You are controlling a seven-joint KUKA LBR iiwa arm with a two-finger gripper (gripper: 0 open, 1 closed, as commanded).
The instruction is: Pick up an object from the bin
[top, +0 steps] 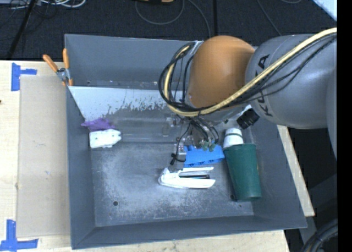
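Grey metal bin, arm coming in from the right, with a big orange cover on the wrist and black and yellow cables looped round it. The claw hangs below the cover, low in the bin a bit right of centre. It is mostly hidden under the cover and cable clutter, so whether it is wide or narrow: cannot tell. Nothing can be seen gripped in it. The claw sits over the left end of a blue flat piece, which lies tilted on the bin floor, its right end up toward the bottle. Whether the claw touches the blue piece: cannot tell. Just below the blue piece, close to it, lies a white stapler-shaped thing with a dark slot along its top, long axis running left-right. Right of both, a dark green bottle lies on its side, its white cap pointing to the far wall, the body just beside the blue piece's right end. Well apart on the left side of the bin are a small white block and, touching its upper left edge, a purple scrap. The bin floor looks scuffed and dusty white in the middle. No heap here; the items are spread out singly.
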